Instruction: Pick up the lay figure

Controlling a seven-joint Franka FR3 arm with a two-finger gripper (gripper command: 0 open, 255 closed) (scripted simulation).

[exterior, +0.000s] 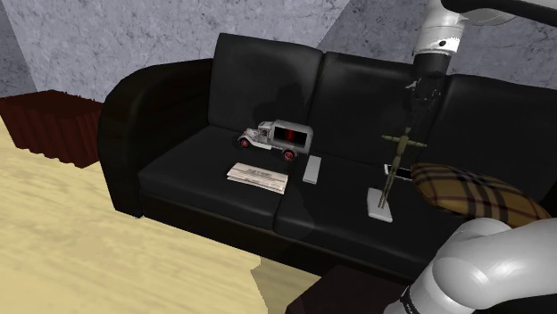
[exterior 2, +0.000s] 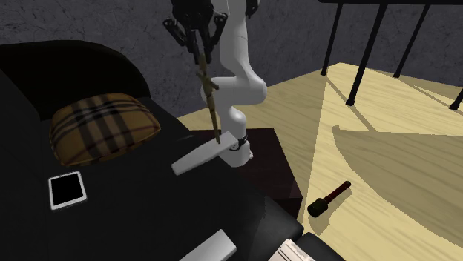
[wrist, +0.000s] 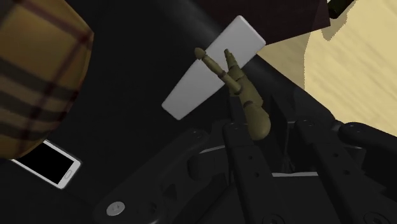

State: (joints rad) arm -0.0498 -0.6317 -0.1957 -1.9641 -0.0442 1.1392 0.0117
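Note:
The lay figure is a thin olive-brown jointed mannequin with arms out, upright on a flat white base on the black sofa's right seat. My black gripper hangs straight above it, with the fingers nearly closed around its upper end. In the second exterior view the figure rises from its base and its head reaches up between the gripper's fingers. In the wrist view the figure stands in front of the gripper, its head between the two fingers, which close on it.
A plaid cushion lies close beside the figure, with a white-framed phone by it. Further along the seat are a grey remote, folded papers and a toy truck. A dark mallet-like object lies on the wooden floor.

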